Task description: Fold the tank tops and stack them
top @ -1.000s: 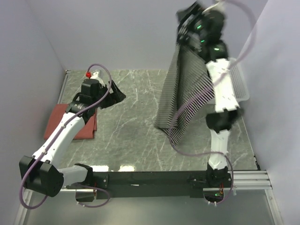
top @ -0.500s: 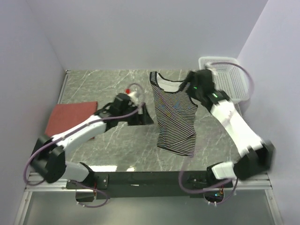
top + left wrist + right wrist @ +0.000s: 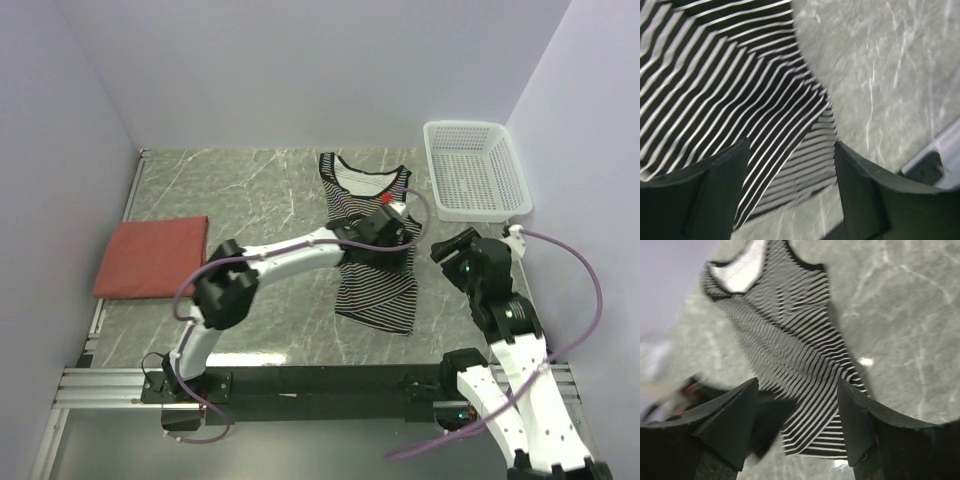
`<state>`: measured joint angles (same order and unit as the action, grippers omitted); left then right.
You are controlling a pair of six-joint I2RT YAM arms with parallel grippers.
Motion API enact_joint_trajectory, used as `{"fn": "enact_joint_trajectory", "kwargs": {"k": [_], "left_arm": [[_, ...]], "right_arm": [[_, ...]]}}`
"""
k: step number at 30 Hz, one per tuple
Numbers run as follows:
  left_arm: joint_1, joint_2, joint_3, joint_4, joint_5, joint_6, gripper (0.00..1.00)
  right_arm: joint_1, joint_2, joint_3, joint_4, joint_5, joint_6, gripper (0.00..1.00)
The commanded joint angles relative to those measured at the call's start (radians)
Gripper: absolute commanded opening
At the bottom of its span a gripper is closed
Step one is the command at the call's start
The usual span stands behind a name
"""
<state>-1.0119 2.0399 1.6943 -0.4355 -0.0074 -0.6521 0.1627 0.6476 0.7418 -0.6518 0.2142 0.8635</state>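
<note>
Two left fingers (image 3: 720, 180) stand apart over the striped top (image 3: 378, 295), with cloth showing in the gap and nothing pinched. The left gripper (image 3: 790, 145) hangs above the top's right side, about halfway down, its arm reaching across the table (image 3: 250, 190). The right gripper (image 3: 797, 382) is also spread wide and empty. It sits just off the top's right edge and looks back along the cloth.

The striped top lies face up in the middle of the table, neck toward the far wall and hem toward the arms. It is mostly flat, though the hem sits a little askew. The red top (image 3: 150, 258) lies folded at the left, well apart. The basket (image 3: 465, 126) stands at the far right. No third top shows.

This top looks thin, light and limp. It should drape from any single pinch, bunch if taken in the middle, and slide easily on the smooth table. The better holds are probably at its edges, either both shoulder straps or both hem corners, one per gripper. Each pinch should catch front and back layers together, so a fold carries over evenly and does not drag the under layer
</note>
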Motion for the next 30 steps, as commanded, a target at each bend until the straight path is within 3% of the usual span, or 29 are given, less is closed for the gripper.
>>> {"fn": "enact_joint_trajectory", "kwargs": {"k": [1,8,16,20,27,30], "left_arm": [[-0.037,0.127,0.184,-0.146,-0.126,0.031,0.72],[-0.08,0.267,0.283,-0.174,-0.222,-0.044,0.67],[-0.088,0.227,0.245,-0.057,-0.246,-0.116,0.67],[-0.097,0.218,0.258,-0.042,-0.252,-0.142,0.64],[-0.122,0.333,0.409,-0.123,-0.351,-0.216,0.64],[-0.123,0.336,0.386,-0.1,-0.382,-0.251,0.64]], "right_arm": [[-0.005,-0.103,-0.034,-0.054,-0.035,0.023,0.7],[-0.006,-0.175,-0.16,-0.043,-0.091,0.049,0.68],[-0.006,-0.181,-0.217,-0.037,-0.062,0.011,0.66],[-0.005,-0.198,-0.216,-0.034,-0.065,0.008,0.66],[-0.005,-0.223,-0.193,-0.037,-0.07,0.009,0.66],[-0.005,-0.224,-0.19,-0.04,-0.075,0.008,0.66]]}}
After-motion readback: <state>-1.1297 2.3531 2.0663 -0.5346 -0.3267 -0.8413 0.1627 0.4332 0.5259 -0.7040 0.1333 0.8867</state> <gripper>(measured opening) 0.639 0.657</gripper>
